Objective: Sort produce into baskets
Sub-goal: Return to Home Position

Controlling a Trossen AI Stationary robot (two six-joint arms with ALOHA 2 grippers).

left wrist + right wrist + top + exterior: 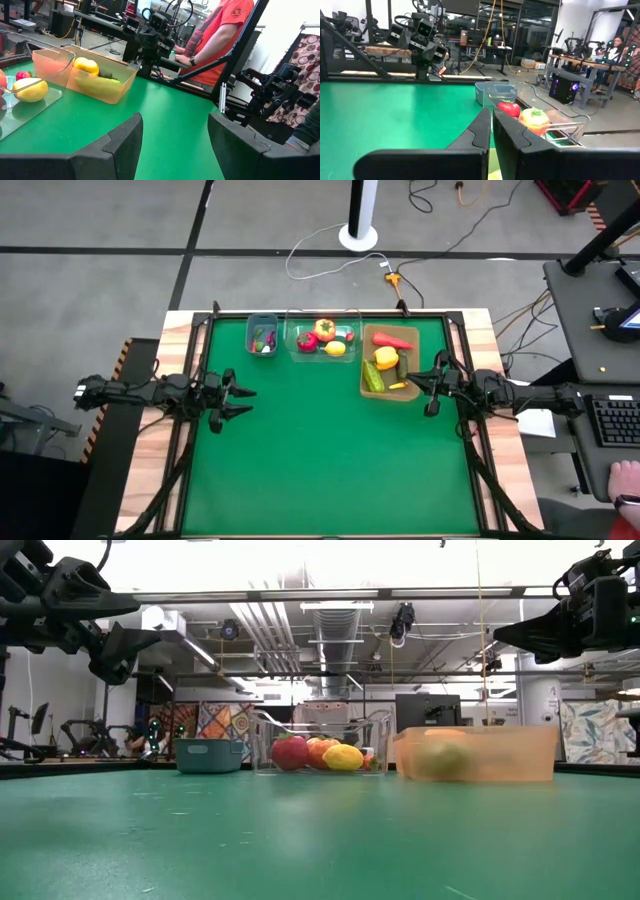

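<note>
Green mat (330,450) bare; all produce sits in the three baskets at 12 o'clock. Blue-grey bin (263,334) toward 11 holds tiny bits. Clear tub (324,338) at 12 holds a red piece (305,339), an orange-yellow pepper (325,329) and a lemon (336,348). Tan tray (368,377) toward 1 holds a red chilli (392,340), yellow pepper (386,358) and cucumbers (374,376). Left gripper (245,401) at 9, fingers spread, empty. Right gripper (412,384) at 3 by the tray, fingers pressed together, empty.

Even, bright overhead light; soft shadows on the green bench (330,450). Low view: ceiling glare blown out above the tan tray (478,753), which is blurred. Wrist views: near fingers soft.
</note>
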